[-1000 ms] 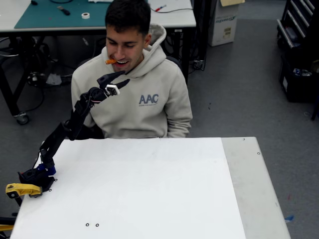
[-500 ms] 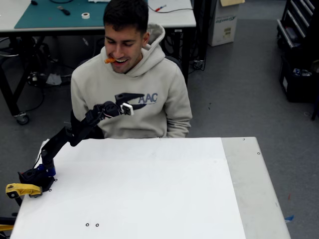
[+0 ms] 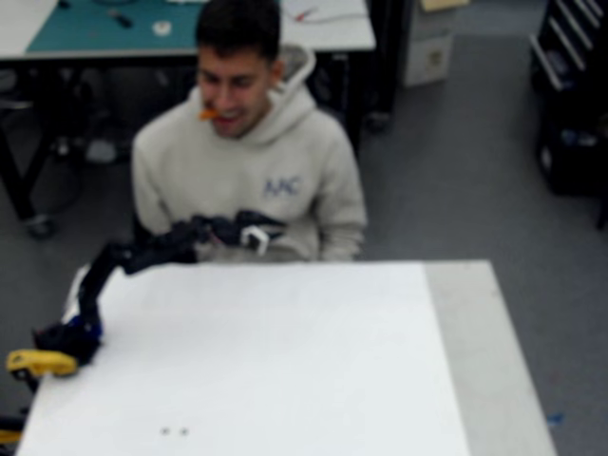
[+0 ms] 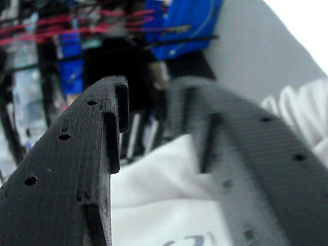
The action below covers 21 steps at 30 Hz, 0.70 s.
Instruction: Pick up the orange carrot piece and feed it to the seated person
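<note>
You have the orange carrot piece (image 3: 208,114) sitting in the mouth of the seated person (image 3: 249,161), upper left of the fixed view. Your gripper (image 3: 269,228) hangs empty at mid-frame before the chest, its jaws nearly closed in the wrist view (image 4: 148,102).

Blurred blue lettering sits on the chest of the seated person's light beige hoodie (image 3: 282,187) in the fixed view; its letters cannot be made out.
</note>
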### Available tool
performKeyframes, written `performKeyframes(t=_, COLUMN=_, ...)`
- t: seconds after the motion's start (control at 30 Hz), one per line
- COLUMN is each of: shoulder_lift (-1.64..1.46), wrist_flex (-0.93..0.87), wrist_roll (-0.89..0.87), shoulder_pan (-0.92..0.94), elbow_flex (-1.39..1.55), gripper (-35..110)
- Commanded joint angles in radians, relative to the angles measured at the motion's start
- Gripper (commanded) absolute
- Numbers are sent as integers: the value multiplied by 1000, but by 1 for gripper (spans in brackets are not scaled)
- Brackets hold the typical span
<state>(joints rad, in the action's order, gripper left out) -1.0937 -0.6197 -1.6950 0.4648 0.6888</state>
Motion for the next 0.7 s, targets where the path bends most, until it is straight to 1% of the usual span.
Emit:
performKeyframes(t=0.0, shoulder_lift=-259, wrist_flex=5, wrist_roll=-14, shoulder_pan=-8, elbow_flex=117, gripper=-2)
performKeyframes(t=0.2, shoulder_lift=-411, wrist_flex=14, wrist_roll=-12, shoulder_pan=-28, elbow_flex=353, gripper=-1)
performKeyframes(t=0.3, shoulder_lift=-491, wrist_flex=15, wrist_roll=38, shoulder_pan=-26, elbow_flex=459, gripper=-1)
performKeyframes(t=0.5, shoulder_lift=-663, wrist_flex=15, wrist_roll=302, shoulder_pan=-41, elbow_flex=638, gripper=-1)
performKeyframes(t=0.67, shoulder_lift=-804, wrist_flex=8, wrist_roll=534, shoulder_pan=-91, elbow_flex=782, gripper=-1)
